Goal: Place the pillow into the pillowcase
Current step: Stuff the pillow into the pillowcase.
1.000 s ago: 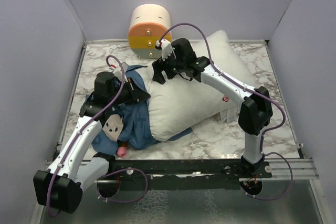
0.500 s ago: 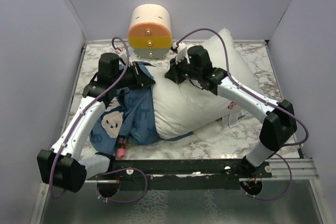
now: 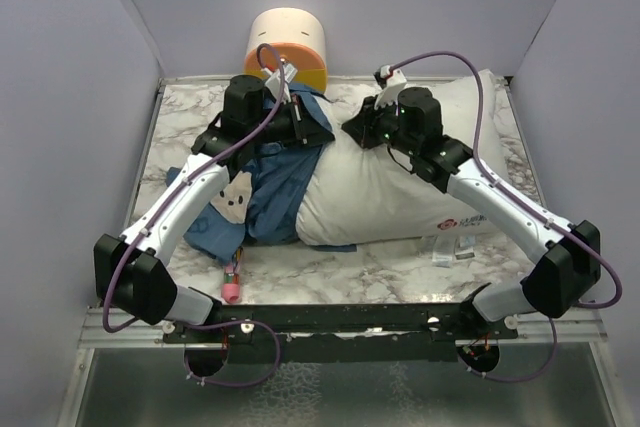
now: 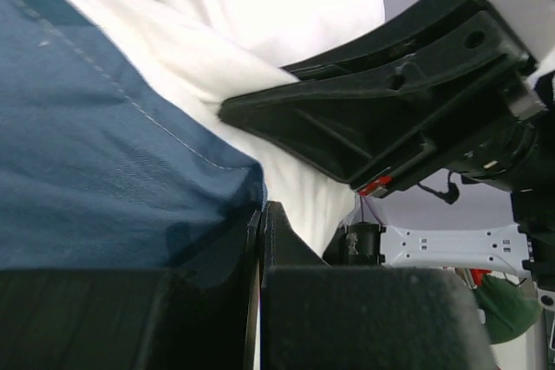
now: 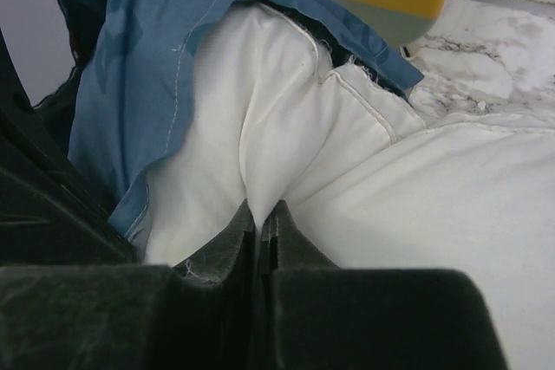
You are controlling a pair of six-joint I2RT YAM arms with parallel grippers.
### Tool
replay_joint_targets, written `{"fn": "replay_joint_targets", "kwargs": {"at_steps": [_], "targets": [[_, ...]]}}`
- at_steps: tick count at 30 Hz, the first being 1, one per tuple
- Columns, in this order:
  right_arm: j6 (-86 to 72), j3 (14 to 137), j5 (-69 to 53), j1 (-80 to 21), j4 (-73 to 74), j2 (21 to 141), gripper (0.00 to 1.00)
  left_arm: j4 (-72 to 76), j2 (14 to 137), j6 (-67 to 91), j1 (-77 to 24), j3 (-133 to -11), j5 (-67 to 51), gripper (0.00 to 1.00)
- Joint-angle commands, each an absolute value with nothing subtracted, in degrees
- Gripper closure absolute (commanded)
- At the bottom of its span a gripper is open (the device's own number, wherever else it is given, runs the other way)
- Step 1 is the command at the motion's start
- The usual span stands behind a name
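Top view: the pillow (image 3: 400,192) lay across the middle of the frame, its right end up toward the upper right corner. Its left end was tucked under the pillowcase (image 3: 272,187). The rest of the blue cloth was bunched to the left of centre, a pale mouse face (image 3: 236,197) showing on it. A red label (image 3: 454,224) and tags (image 3: 452,247) sat at the pillow's lower right edge.

Both arms reached in toward the top centre, meeting just below the cylinder (image 3: 290,45). The left wrist view had the left gripper (image 4: 260,214) pressed together on the blue hem at lower centre. White pillow filled the upper part of that frame, and the black body of the right arm crossed the right half.

The right wrist view had the right gripper (image 5: 262,216) pinching a fold of white pillow fabric at bottom centre, fingers tight on it. The blue hem draped over the pillow's corner in the upper left there, with the cylinder's yellow face at the top edge. The marble table (image 5: 507,36) showed at the upper right. Back in the top view, a small pink thing (image 3: 230,292) lay at lower left, below the cloth.
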State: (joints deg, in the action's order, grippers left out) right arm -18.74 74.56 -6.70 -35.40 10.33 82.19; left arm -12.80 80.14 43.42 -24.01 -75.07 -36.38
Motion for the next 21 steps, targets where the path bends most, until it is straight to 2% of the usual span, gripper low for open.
{"fn": "replay_joint_targets", "kwargs": {"at_steps": [1,7,8,9,14,16,17,19,21], "targets": [[-25.6,68.7,-11.1,-37.5,3.6,81.9,0.99,-1.0,81.3,45.0,-25.7,-73.7,-35.0,1.0],[-27.8,64.7,-11.5,-37.5,0.7,85.9,0.99,-7.4,81.9,42.0,-23.9,-67.6,-27.7,1.0],[-27.5,64.7,-11.5,-37.5,0.6,86.0,0.98,-8.4,81.4,42.8,-22.9,-66.5,-26.8,0.97],[-26.9,64.9,-11.8,-37.4,0.6,86.0,0.96,-9.5,80.8,43.7,-21.8,-65.6,-25.8,0.91],[-19.5,69.2,-14.5,-37.4,2.6,84.8,0.57,-17.1,75.4,41.5,-19.3,-67.2,-20.1,0.45],[-16.6,71.4,-16.3,-37.2,3.3,83.5,0.4,-20.9,73.1,39.2,-18.9,-69.0,-18.2,0.32],[-15.6,72.4,-17.1,-37.1,3.6,82.8,0.33,-22.5,71.9,38.2,-18.6,-69.7,-17.6,0.27],[-14.3,74.7,-18.6,-37.0,4.6,81.4,0.23,-25.1,69.3,36.5,-17.7,-70.1,-17.7,0.24],[-13.0,75.6,-22.3,-36.8,4.2,79.7,0.2,-27.9,67.0,35.6,-16.9,-70.2,-18.6,0.24]]}}
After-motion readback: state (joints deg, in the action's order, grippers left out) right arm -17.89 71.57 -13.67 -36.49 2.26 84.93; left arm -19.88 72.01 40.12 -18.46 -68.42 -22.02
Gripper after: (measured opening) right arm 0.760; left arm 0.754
